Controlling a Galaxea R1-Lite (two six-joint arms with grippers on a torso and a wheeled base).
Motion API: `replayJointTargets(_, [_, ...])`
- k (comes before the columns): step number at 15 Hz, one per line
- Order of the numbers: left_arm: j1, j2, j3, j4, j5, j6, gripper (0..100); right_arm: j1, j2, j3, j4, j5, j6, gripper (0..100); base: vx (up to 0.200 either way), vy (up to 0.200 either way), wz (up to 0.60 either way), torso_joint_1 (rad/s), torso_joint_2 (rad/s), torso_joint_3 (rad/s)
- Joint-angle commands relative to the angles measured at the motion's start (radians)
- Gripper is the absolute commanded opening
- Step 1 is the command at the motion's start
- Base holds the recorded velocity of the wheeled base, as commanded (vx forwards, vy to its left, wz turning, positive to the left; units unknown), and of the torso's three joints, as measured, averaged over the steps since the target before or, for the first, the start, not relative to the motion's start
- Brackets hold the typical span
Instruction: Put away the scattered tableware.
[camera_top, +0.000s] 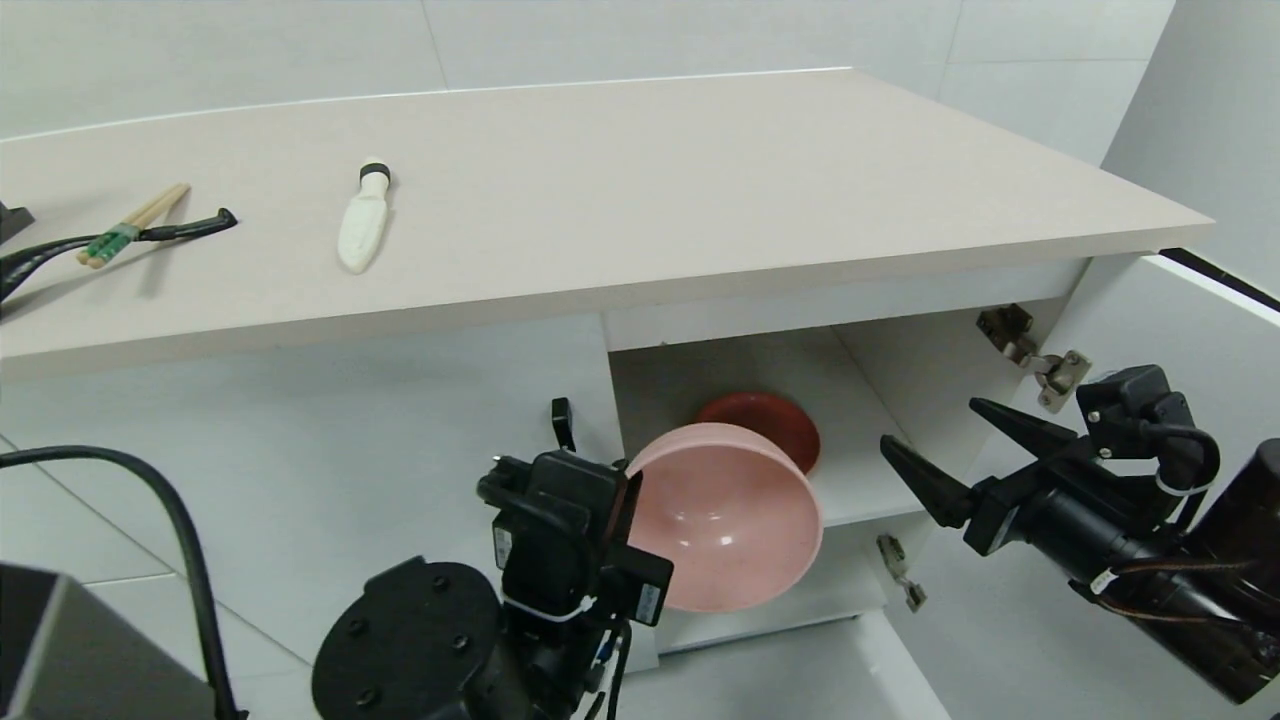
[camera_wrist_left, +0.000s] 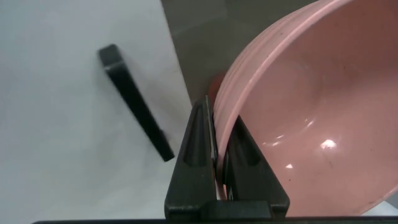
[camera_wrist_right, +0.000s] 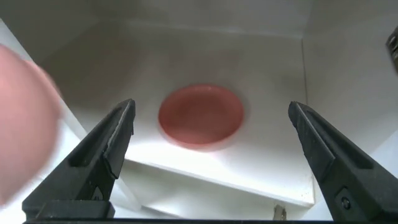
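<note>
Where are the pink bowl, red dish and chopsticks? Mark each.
Pink bowl (camera_top: 735, 520): head view, inner wall.
Red dish (camera_wrist_right: 200, 115): right wrist view, its middle.
Chopsticks (camera_top: 113, 240): head view, green band.

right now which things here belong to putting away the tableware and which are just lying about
Job: pink bowl held by the left gripper; red dish on the cabinet shelf; chopsticks and white utensil on the countertop.
Lying about: black cable on the countertop; black handle on the shut door.

Pink bowl (camera_top: 740, 530) tilted near red plate (camera_top: 765, 418) on shelf (camera_top: 850, 485).
</note>
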Motion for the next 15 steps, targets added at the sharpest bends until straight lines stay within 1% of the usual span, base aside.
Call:
replayJointTargets(1, [0.0, 0.115, -0.102, -0.001, 0.068, 0.0, 0, 0.026, -0.026, -0.002, -0.001, 0.0, 0.0, 100, 0.0, 0.0, 0.0, 0.0, 0.0, 0.0])
replayJointTargets(2, [-0.002, 0.137, -0.136, -0.001, 0.09, -0.001, 0, 0.031, -0.032, -0.002, -0.001, 0.0, 0.001, 100, 0.0, 0.0, 0.0, 0.0, 0.0, 0.0])
replayJointTargets(3, [0.0, 0.187, -0.234, -0.001, 0.131, -0.009, 0, 0.037, -0.041, -0.003, -0.001, 0.0, 0.001, 100, 0.0, 0.0, 0.0, 0.0, 0.0, 0.0])
replayJointTargets(4, [0.0, 0.213, -0.278, -0.001, 0.144, -0.014, 0, 0.037, -0.047, -0.003, -0.001, 0.0, 0.001, 100, 0.0, 0.0, 0.0, 0.0, 0.0, 0.0])
replayJointTargets(5, [0.0, 0.23, -0.303, -0.001, 0.148, -0.017, 0, 0.038, -0.054, -0.007, -0.001, 0.0, 0.001, 100, 0.0, 0.0, 0.0, 0.0, 0.0, 0.0])
replayJointTargets(6, [0.0, 0.241, -0.309, -0.001, 0.15, -0.017, 0, 0.043, -0.055, -0.007, -0.001, 0.0, 0.001, 100, 0.0, 0.0, 0.0, 0.0, 0.0, 0.0])
replayJointTargets(8, [-0.004, 0.242, -0.318, -0.001, 0.147, -0.024, 0, 0.081, -0.034, 0.003, -0.001, -0.001, 0.007, 100, 0.0, 0.0, 0.0, 0.0, 0.0, 0.0])
replayJointTargets(10, [-0.022, 0.25, -0.347, -0.001, 0.15, -0.029, 0, 0.081, 0.0, 0.004, -0.001, -0.001, 0.007, 100, 0.0, 0.0, 0.0, 0.0, 0.0, 0.0])
replayJointTargets(11, [-0.043, 0.253, -0.363, -0.001, 0.15, -0.033, 0, 0.08, 0.012, 0.006, -0.001, -0.001, 0.009, 100, 0.0, 0.0, 0.0, 0.0, 0.0, 0.0])
replayJointTargets(13, [-0.079, 0.268, -0.404, -0.001, 0.147, -0.029, 0, 0.07, 0.025, 0.004, -0.001, -0.001, 0.009, 100, 0.0, 0.0, 0.0, 0.0, 0.0, 0.0])
replayJointTargets(15, [-0.093, 0.279, -0.412, -0.001, 0.147, -0.027, 0, 0.032, 0.032, 0.003, -0.001, -0.001, 0.011, 100, 0.0, 0.0, 0.0, 0.0, 0.0, 0.0])
